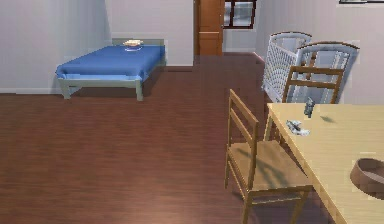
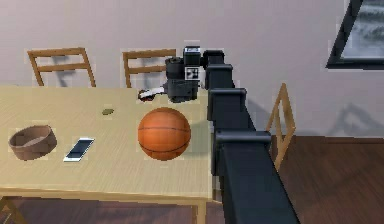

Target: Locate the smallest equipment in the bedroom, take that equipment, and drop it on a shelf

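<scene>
An orange basketball (image 2: 164, 132) rests on the light wooden table (image 2: 60, 110), near the surface's right edge in the arm side view. Toward the far edge, the dark gripper (image 2: 170, 93) stands at a small pale object (image 2: 150, 96); whether it holds anything cannot be told. A brown round bowl (image 2: 31, 141) sits near the left edge.

A: What does the arm (image 2: 240, 140) look like?
B: A dark square bar in stepped segments.
A: And its end?
B: 2 white squares (image 2: 192, 50) with black marks, beside the dark-bodied gripper (image 2: 178, 92).
</scene>
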